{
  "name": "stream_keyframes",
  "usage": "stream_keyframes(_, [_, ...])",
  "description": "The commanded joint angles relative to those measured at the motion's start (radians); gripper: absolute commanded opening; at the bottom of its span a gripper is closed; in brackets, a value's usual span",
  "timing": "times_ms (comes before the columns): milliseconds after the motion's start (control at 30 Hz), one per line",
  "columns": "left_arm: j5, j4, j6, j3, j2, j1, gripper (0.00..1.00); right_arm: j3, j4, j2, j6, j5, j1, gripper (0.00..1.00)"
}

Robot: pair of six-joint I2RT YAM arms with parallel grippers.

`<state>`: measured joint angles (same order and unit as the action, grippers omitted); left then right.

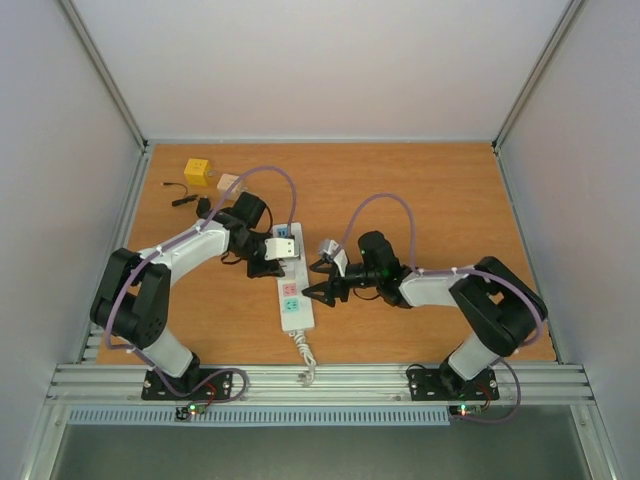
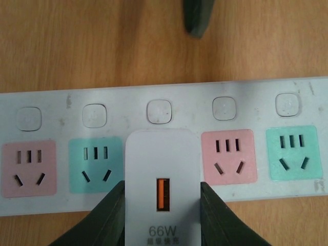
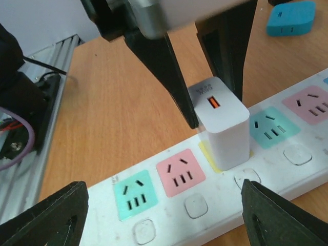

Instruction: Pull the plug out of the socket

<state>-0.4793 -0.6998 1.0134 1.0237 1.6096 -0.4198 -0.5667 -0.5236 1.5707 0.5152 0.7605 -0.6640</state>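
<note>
**Item: plug extraction, grip stage.**

1. Cord (image 1: pixel 303 358): short, white, curling off the near end of the strip toward the table edge.
2. Power strip (image 1: pixel 296 308): lies flat on the table between the two arms, running near to far, with pink and green outlets. Judged light enough to lift with the plug unless pinned.
3. Right end effector (image 3: pixel 164 184): released, jaws spread wide over the strip's near half, holding nothing. It is not touching the strip. Recommended use: press down on the strip just beside the plug before any pull.
4. Charger plug (image 3: pixel 223 123): white 66W USB block, upright and fully seated mid-strip.
5. Left end effector (image 2: pixel 161 187): clenched on the charger plug, one finger against each smooth side. Recommended pull: straight up off the strip's face, along the prongs, without rocking. The glossy sides may slip, so the squeeze should be firm.
6. Far table: blue block (image 3: pixel 291 18), yellow cube (image 1: pixel 197 171), beige block (image 1: pixel 229 183), all well apart from the work.
</note>
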Motion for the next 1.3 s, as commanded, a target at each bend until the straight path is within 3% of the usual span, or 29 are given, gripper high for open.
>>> stream_keyframes(0, [-0.066, -0.017, 0.088, -0.01, -0.013, -0.004, 0.16, -0.004, -0.189, 0.101, 0.111, -0.038, -0.035, 0.84])
stream_keyframes(200, [-0.065, -0.031, 0.116, -0.012, 0.001, -0.004, 0.15, -0.016, -0.329, 0.215, 0.151, -0.091, -0.069, 0.87])
stream_keyframes(567, [-0.064, -0.027, 0.116, -0.008, 0.005, -0.004, 0.14, 0.003, -0.381, 0.255, 0.184, -0.225, -0.131, 0.84])
stream_keyframes(900, [-0.067, -0.008, 0.072, -0.011, 0.017, -0.004, 0.13, 0.071, -0.263, 0.082, 0.135, -0.28, -0.134, 0.73])
stream_keyframes(1067, [-0.067, -0.011, 0.057, 0.0, 0.032, -0.004, 0.12, 0.119, -0.182, -0.008, 0.169, -0.153, -0.141, 0.51])
stream_keyframes(1267, [-0.066, -0.009, 0.041, 0.001, 0.043, -0.004, 0.12, 0.059, -0.052, 0.015, 0.31, -0.158, -0.198, 0.42])
